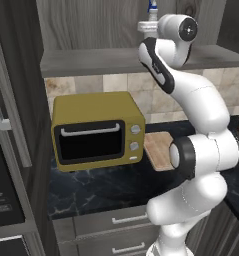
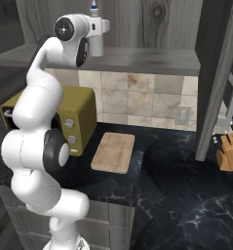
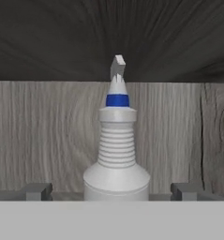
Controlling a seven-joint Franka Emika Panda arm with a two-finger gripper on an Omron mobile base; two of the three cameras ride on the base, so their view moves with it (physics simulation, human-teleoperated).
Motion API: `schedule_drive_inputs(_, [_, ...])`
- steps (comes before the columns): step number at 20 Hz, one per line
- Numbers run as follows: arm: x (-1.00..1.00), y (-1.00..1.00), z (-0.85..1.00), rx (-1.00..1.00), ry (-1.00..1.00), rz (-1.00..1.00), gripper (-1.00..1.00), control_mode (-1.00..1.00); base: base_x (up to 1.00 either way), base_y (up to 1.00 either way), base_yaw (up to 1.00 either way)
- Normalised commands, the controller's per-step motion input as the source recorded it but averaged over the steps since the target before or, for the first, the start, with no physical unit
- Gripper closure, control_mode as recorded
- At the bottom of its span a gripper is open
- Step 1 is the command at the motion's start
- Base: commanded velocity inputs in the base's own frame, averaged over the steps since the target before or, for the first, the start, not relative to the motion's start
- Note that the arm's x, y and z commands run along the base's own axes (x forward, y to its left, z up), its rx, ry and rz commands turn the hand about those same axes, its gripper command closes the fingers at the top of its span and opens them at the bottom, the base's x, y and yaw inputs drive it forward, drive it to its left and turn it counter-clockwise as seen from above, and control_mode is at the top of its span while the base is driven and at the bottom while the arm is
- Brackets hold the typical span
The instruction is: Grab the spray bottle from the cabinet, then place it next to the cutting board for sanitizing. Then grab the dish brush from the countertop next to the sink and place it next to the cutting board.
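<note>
The end effector (image 3: 116,191) is released, fingers (image 3: 37,191) flanking the off-white ribbed plastic spray bottle (image 3: 116,154); its blue-banded nozzle points to 12 o'clock against the grey wood-grain cabinet (image 3: 48,136).

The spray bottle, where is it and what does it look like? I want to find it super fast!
Look up at the grey wood-grain cabinet above the yellow toaster oven. On its thick shelf board stands the spray bottle, upright in front of the wooden back wall, between the open gripper's fingertips. It is off-white, with a ribbed neck and a blue band near its pointed top.
</note>
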Motion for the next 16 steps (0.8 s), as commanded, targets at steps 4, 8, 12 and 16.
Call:
schedule_drive_inputs(4, [0.18,-0.02,-0.13,0.00,0.03,0.00,-1.00,-1.00,0.00,0.00,0.00])
schedule_drive_inputs(8, [0.26,-0.01,-0.07,0.00,0.02,0.00,-1.00,-1.00,0.00,0.00,0.00])
schedule_drive_inputs(12, [0.11,-0.04,-0.07,0.00,0.01,0.01,-1.00,-1.00,0.00,0.00,0.00])
schedule_drive_inputs(16, [0.00,-0.03,-0.18,0.00,0.02,0.03,-1.00,-1.00,0.00,0.00,0.00])
